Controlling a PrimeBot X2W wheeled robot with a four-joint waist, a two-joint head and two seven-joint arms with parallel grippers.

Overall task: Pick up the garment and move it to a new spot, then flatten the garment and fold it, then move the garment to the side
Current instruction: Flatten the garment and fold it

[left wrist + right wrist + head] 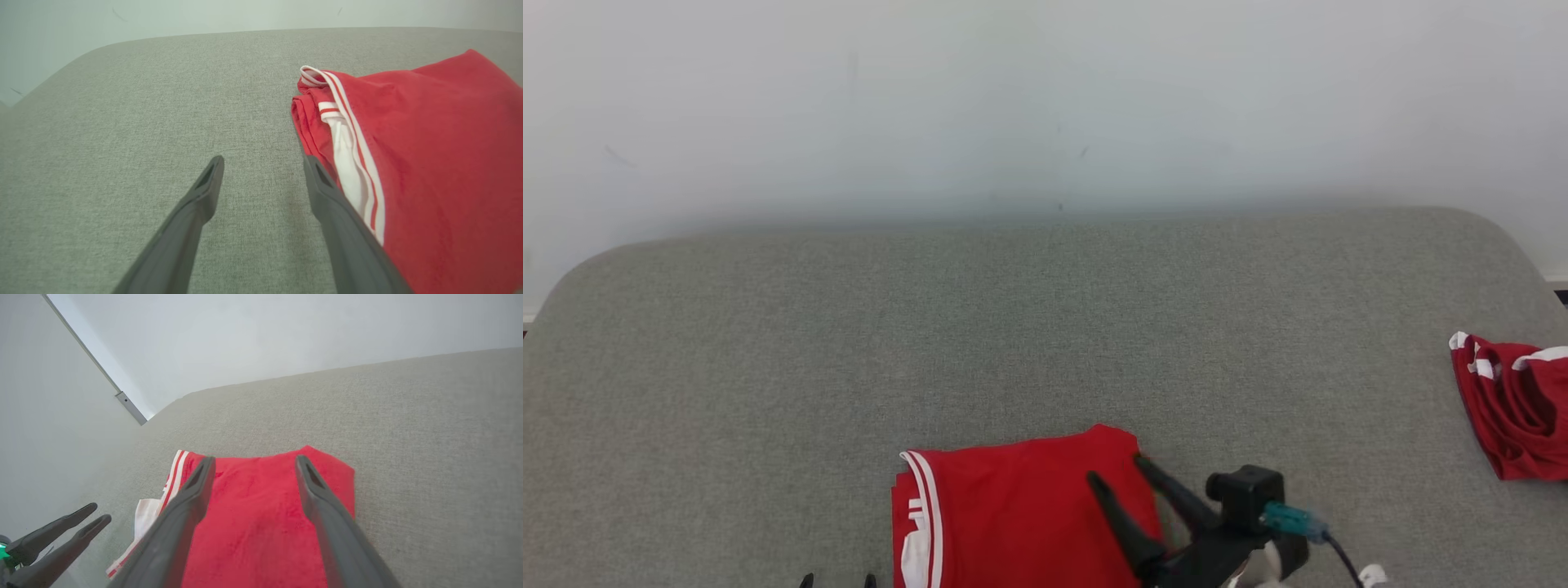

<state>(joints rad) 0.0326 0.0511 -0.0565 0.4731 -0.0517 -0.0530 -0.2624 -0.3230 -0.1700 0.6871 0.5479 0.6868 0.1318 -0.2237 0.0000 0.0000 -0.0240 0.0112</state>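
Grey padded surface [1045, 327]. Folded red garment [1021, 514] at lower centre of head frame. Right gripper [1116, 467] spread over its right edge, left gripper [263, 159] spread beside striped edge, both empty. I judge fold finished; next grip all layers, carry aside.

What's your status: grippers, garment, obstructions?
Both open: left gripper over bare cushion beside the garment, right gripper above it. Folded, at near edge. Far right, apart: second red garment.

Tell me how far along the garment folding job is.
Folding looks done: the red garment lies in a compact folded stack. In hand: nothing; the right gripper hangs open over it, the left gripper open beside its striped edge. Remaining: moving it to the side.
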